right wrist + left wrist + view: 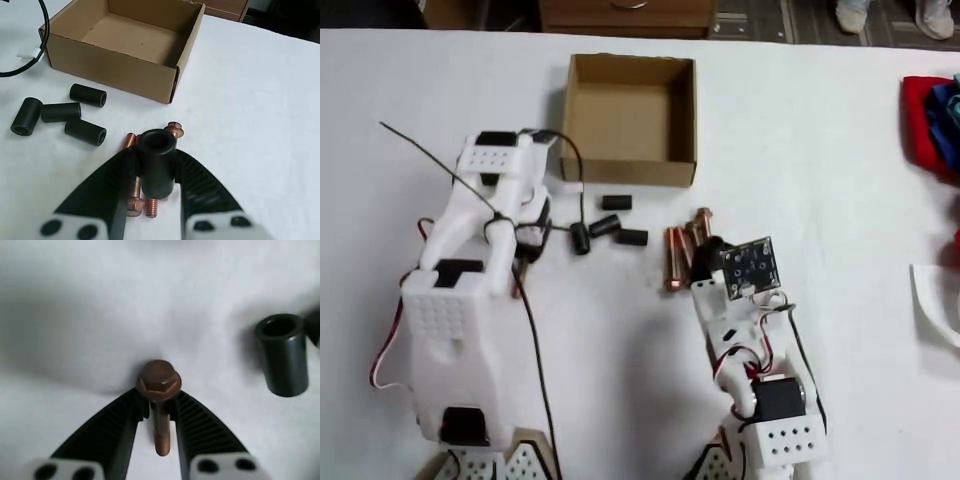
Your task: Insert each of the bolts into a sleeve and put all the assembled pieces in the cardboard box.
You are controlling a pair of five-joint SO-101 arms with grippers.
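Step in hand, by our judgement: mating bolt to sleeve. Left gripper is clenched on a bolt by the shank, left of centre. Right gripper clamps a sleeve above the loose bolts, nearer than the cardboard box. Rec.: bring shank tip and bore coaxial, push w/o slackening either grip, as tilt would jam. Bolt is copper-toned with a flanged hex head; thread prob. present, too blurred to confirm. Sleeve is matte black, bore open.

bolts: partly hidden behind held sleeve | dark shape: cut by edge, unclear | red cloth: cut by edge
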